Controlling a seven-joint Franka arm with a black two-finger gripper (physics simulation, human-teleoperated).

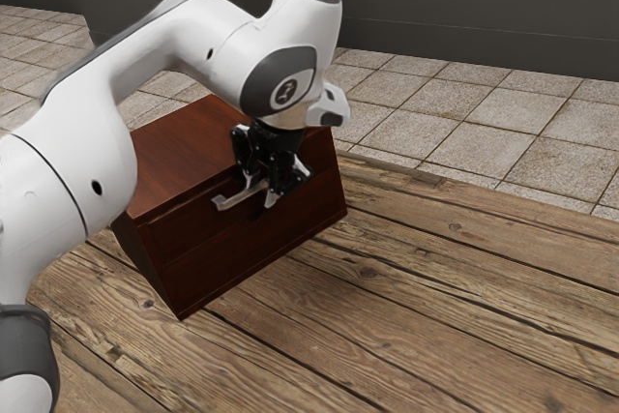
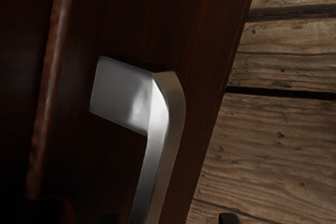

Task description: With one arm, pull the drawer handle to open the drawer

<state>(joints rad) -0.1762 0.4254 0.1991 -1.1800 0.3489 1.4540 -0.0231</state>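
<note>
One dark wooden cabinet (image 1: 184, 157) stands at the plank table's (image 1: 455, 278) far edge, toward the exterior view's left, its front carrying one silver drawer handle (image 1: 235, 199), and the one black gripper (image 1: 269, 191) hangs at that handle's end, fingers spread astride it.

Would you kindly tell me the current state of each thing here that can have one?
Drawer: looks shut, its front level with the cabinet's face.
Handle: fixed to the drawer front, between the hand's fingers, not gripped.
Hand: open, straddling the handle.
Cabinet: standing upright on the planks.
</note>
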